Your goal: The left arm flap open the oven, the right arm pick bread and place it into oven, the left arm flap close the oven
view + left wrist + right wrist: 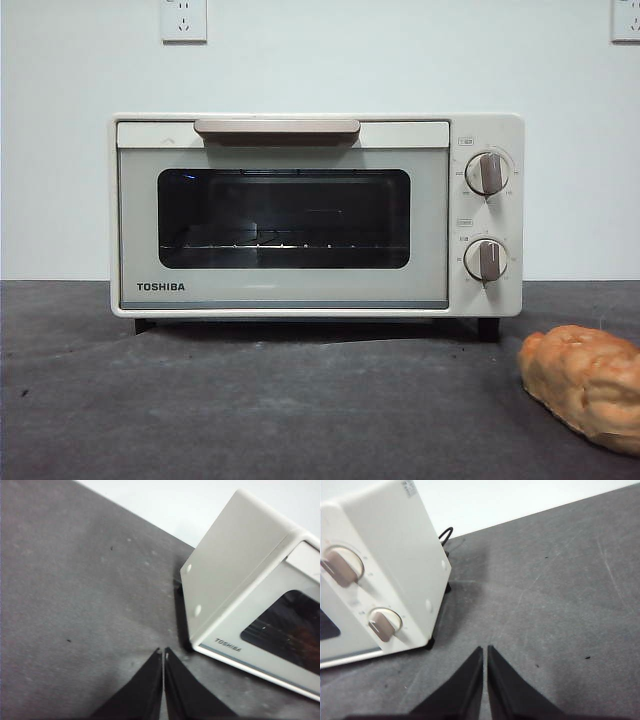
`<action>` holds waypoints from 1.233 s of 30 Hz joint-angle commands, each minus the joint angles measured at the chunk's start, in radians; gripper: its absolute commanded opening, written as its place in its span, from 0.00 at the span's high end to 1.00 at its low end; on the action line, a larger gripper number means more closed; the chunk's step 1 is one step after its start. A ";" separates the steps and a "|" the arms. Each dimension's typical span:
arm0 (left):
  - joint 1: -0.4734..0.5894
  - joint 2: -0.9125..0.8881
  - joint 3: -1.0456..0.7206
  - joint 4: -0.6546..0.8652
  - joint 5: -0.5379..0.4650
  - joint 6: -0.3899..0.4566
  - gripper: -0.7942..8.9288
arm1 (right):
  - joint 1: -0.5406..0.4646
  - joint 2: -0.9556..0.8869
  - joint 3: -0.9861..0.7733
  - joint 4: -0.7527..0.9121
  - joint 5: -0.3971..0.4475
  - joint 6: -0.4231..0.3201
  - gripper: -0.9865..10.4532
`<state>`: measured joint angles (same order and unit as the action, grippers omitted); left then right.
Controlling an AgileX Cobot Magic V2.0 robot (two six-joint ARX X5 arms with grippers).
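Oven (300, 215) sits centre on the dark surface (200, 400), door closed, wire rack visible thru the glass. Bread (588, 385) lies at 4 o'clock from the oven, apart from it. Left end effector (163, 652) and right end effector (485, 650): jaws closed, empty, above bare surface beside the oven's sides.

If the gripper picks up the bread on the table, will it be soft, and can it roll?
The bread looks lumpy and uneven, so it probably will not roll far. Its golden crust suggests a light, squashable thing, so a hard squeeze may dent it. The bumpy surface likely gives some hold, not a slippery one.
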<state>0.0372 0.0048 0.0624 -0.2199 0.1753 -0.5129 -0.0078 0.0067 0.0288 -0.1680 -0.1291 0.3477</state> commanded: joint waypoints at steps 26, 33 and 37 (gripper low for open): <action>-0.002 0.552 0.720 -0.401 0.277 0.387 0.90 | -0.001 0.500 0.745 -0.432 -0.245 -0.240 0.91; -0.040 0.669 0.843 -0.608 0.305 0.518 0.90 | 0.012 0.660 0.883 -0.677 -0.302 -0.334 0.91; -0.060 0.681 0.853 -0.642 0.305 0.532 0.90 | 0.042 0.700 0.903 -0.747 -0.301 -0.357 0.91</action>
<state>-0.0200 0.6815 0.8948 -0.8692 0.4751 -0.0124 0.0296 0.6991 0.9142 -0.9157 -0.4252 0.0212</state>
